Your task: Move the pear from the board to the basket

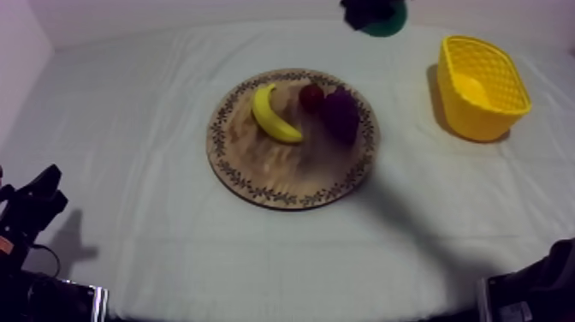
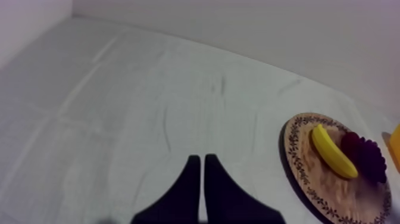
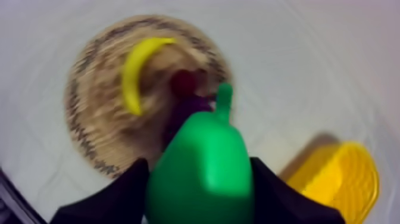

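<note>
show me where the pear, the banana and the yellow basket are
pear (image 3: pixel 202 164), right wrist view, middle of its green body
banana (image 1: pixel 271 116), top view, middle of its curve
yellow basket (image 1: pixel 488 126), top view, its near outer wall

You're looking at a robot test bench in a lab, not a home or a kitchen. The table (image 1: pixel 171 248) is covered edge to edge by a plain grey-white cloth, and bare pale walls (image 1: pixel 128 13) rise close behind its far and left edges. A black robot arm (image 1: pixel 34 205) sits at its near left corner. What lies on it is staged: a toy banana (image 1: pixel 274 116) on a round wooden board (image 1: pixel 282 171) at the middle, and a yellow basket (image 1: pixel 479 120) toward the far right corner.
</note>
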Tool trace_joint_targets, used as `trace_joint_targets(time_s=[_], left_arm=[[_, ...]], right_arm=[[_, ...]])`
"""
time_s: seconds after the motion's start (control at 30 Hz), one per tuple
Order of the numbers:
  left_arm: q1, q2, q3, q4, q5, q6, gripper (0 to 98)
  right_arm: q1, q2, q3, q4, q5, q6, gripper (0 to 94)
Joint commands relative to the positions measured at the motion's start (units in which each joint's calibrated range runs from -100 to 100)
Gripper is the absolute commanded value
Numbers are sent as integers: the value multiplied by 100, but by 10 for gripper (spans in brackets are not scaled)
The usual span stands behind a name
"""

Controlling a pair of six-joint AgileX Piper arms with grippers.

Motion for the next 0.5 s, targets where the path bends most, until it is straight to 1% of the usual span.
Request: trace_joint_targets(time_s=[0.0, 0.13, 0.27, 0.47], left_arm=[[1, 2, -2, -3, 1, 0, 1], [1, 2, -2, -3, 1, 0, 1], [1, 2, -2, -3, 1, 0, 1], [1, 2, -2, -3, 1, 0, 1]], right_arm=[[673, 13, 1, -28, 10, -183, 430], [1309, 139, -94, -11, 10, -201, 436], [1884, 386, -195, 33, -67, -99, 440], [2540, 895, -323, 92, -283, 34, 443]])
